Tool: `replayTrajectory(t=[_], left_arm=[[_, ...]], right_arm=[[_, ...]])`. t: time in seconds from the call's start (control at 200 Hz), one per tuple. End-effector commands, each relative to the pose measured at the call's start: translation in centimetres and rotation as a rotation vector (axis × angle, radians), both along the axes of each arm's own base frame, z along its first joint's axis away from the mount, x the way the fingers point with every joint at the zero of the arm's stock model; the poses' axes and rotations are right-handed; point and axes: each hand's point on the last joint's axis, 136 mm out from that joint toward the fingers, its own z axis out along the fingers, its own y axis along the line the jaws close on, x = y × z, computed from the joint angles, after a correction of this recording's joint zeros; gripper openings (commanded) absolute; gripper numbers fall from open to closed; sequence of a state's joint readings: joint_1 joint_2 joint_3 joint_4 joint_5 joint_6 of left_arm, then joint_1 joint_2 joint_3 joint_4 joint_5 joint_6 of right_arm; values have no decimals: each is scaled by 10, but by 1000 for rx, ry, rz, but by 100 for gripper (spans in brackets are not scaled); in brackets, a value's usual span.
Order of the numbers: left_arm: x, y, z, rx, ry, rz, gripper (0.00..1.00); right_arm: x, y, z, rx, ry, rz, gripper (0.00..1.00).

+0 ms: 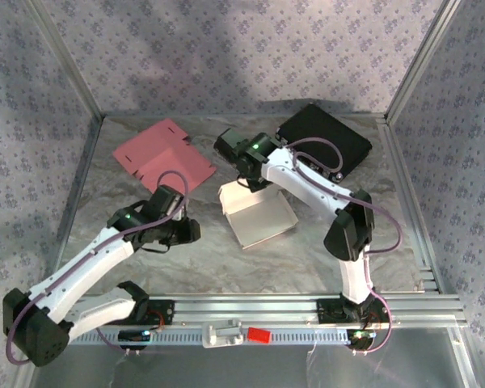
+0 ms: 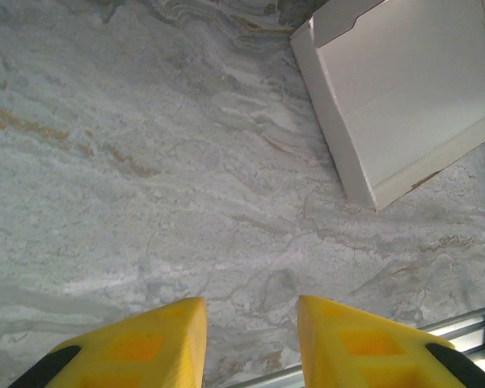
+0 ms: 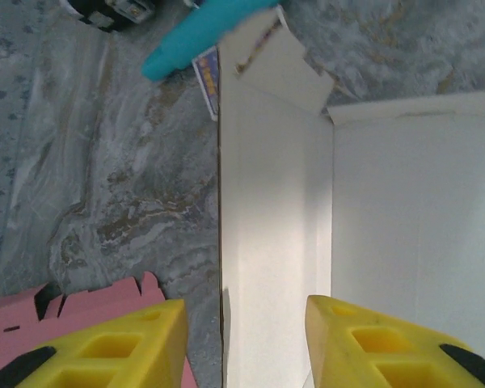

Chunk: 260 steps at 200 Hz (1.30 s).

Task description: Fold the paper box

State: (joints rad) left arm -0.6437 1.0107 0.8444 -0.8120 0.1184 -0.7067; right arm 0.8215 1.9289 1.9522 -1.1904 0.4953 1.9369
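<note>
- White cardboard makes the paper box (image 1: 259,214). It sits near the middle of the table (image 1: 323,259), open side up, with its walls partly raised.
- The right gripper (image 1: 236,158) hangs over the far wall of the box. In the right wrist view its yellow fingers (image 3: 113,347) stand apart, and the far wall panel of the box (image 3: 275,202) shows in the gap between them. I cannot tell if a finger touches the panel.
- At the far end of this panel a small flap (image 3: 283,61) leans outward.
- The left gripper (image 1: 187,232) is to the left of the box, apart from it, above bare table surface. In the left wrist view its fingers (image 2: 145,347) are also apart, with nothing between them except the grey marbled table (image 2: 145,162). A corner of the box (image 2: 412,97) is at the upper right of that view.
- A flat pink cardboard sheet (image 1: 166,153) lies at the back left, close to the white box.
- A black flat case (image 1: 323,137) lies at the back right, behind the right arm.
- A teal object (image 3: 202,32) lies beyond the box in the right wrist view; I cannot tell what it is.
</note>
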Motion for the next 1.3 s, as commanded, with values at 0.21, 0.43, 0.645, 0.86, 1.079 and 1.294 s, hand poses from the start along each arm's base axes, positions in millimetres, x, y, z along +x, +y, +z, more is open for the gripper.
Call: replayTrajectory(t=[0.21, 0.43, 0.645, 0.86, 1.079, 1.294], left_arm=[[56, -48, 38, -20, -150, -102, 38], [89, -72, 31, 116, -212, -112, 45], [107, -67, 17, 248, -230, -75, 41], [110, -74, 8, 262, -209, -97, 30], [116, -77, 6, 273, -209, -109, 22], [120, -81, 2, 281, -204, -117, 19]], right_arm=[[24, -50, 81, -347, -364, 1159, 55], [-6, -118, 21, -367, -295, 1507, 54], [10, -107, -4, -375, -416, 1612, 56], [21, -98, -36, -387, -368, 1726, 57], [39, -87, -43, -443, -410, 1783, 58], [49, -80, -51, -413, -380, 1832, 52]])
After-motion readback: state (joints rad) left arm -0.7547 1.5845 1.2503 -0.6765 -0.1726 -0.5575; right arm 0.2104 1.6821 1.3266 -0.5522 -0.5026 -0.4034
